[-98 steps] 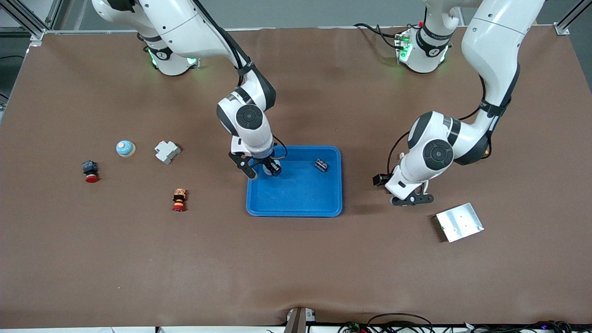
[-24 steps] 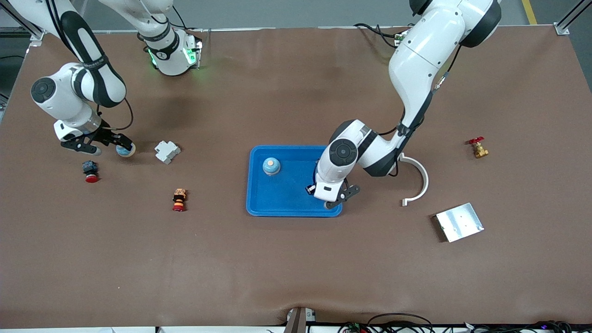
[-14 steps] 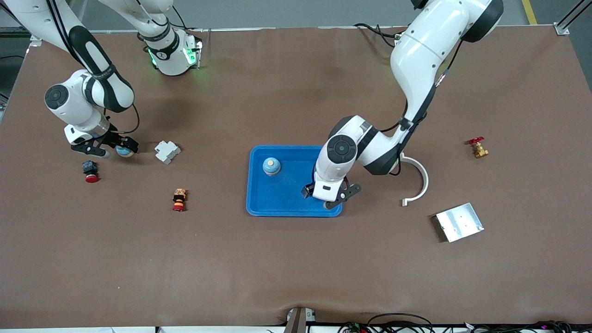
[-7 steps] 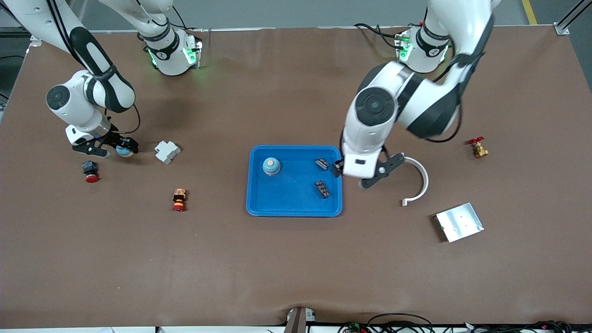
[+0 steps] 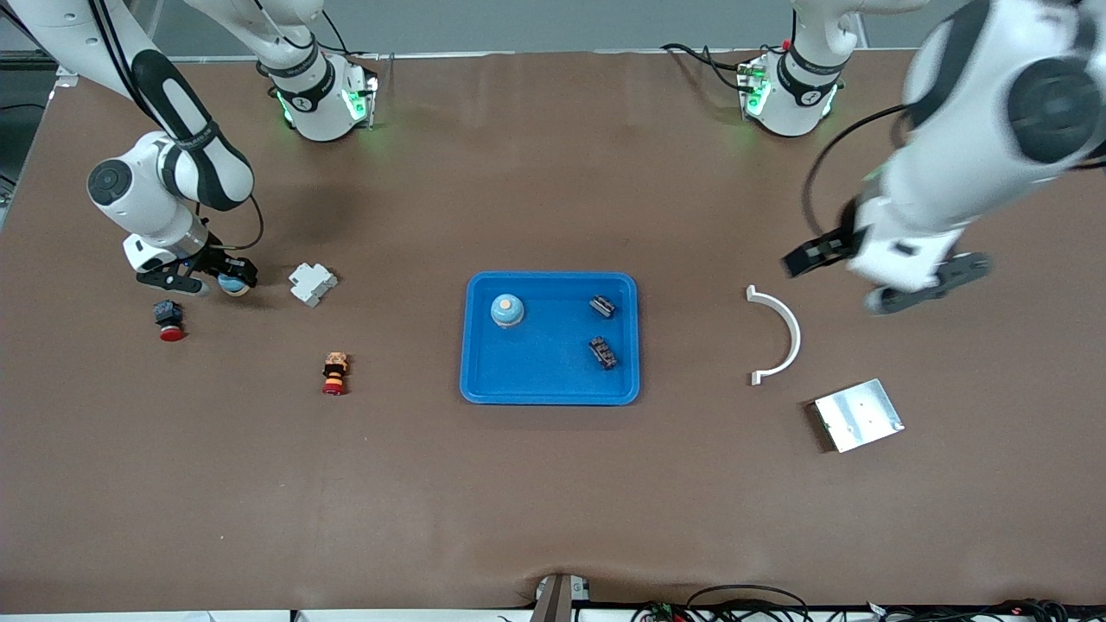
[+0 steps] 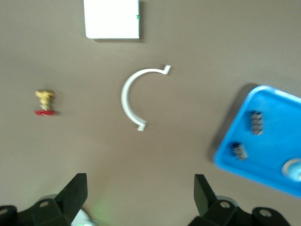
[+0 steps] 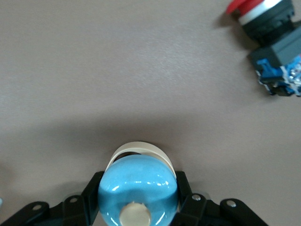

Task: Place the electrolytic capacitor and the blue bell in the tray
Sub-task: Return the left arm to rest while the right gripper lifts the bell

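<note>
The right gripper (image 5: 200, 281) is closed on a blue bell (image 7: 138, 188) toward the right arm's end of the table, well apart from the tray (image 5: 484, 389). The fingers (image 7: 184, 197) clasp the dome at its sides. The bell seems barely off the table, if at all. The step in hand appears to be carrying this bell to the tray. To do it well, the arm should rise straight before travelling, since a white block (image 5: 312, 282) sits on the way to the tray and a red-capped button (image 5: 168, 318) lies close by. The smooth, rounded dome could slip, so the grip should stay firm and the set-down low.

The bell is glossy light blue with a cream knob on top and a pale base ring. Another bell (image 5: 507, 310) already stands in the tray, with two small dark ribbed parts (image 5: 602, 306), presumably the capacitors.

The left gripper (image 5: 873, 281) is moving fast, open and empty, over the table beside a white curved piece (image 5: 790, 333), toward the left arm's end from the tray.
</note>
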`<state>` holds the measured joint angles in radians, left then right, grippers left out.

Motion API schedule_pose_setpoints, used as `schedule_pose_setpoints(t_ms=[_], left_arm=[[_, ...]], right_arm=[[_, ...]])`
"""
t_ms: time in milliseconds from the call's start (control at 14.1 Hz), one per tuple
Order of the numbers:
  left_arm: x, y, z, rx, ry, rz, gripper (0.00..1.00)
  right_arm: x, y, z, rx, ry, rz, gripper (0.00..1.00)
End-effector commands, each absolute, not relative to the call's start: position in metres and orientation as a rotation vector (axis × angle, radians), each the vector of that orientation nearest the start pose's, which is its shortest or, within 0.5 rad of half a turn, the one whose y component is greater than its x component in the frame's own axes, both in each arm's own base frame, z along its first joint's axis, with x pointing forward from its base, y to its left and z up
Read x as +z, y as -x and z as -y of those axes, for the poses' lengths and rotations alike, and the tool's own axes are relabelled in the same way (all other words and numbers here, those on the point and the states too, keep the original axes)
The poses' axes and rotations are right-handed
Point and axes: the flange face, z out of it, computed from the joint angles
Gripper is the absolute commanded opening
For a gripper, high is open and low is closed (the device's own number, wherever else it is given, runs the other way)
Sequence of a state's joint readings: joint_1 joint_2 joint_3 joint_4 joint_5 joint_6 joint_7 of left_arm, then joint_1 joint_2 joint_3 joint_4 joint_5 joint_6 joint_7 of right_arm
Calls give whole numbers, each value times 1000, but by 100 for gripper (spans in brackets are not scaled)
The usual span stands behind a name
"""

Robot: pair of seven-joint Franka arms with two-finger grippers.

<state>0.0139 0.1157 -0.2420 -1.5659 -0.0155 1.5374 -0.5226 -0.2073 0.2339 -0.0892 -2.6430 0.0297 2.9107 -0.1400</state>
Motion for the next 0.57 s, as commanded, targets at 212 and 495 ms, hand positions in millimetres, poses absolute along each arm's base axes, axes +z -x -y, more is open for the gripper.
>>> schedule_pose_setpoints(t_ms=[212, 495], left_arm=[[516, -555, 26, 323, 3151, 203, 100], [480, -545, 18, 256, 3151, 184, 100]], right_arm=[[195, -424, 108, -117, 3139, -212, 0], [212, -439, 101, -163, 3136, -207, 0]])
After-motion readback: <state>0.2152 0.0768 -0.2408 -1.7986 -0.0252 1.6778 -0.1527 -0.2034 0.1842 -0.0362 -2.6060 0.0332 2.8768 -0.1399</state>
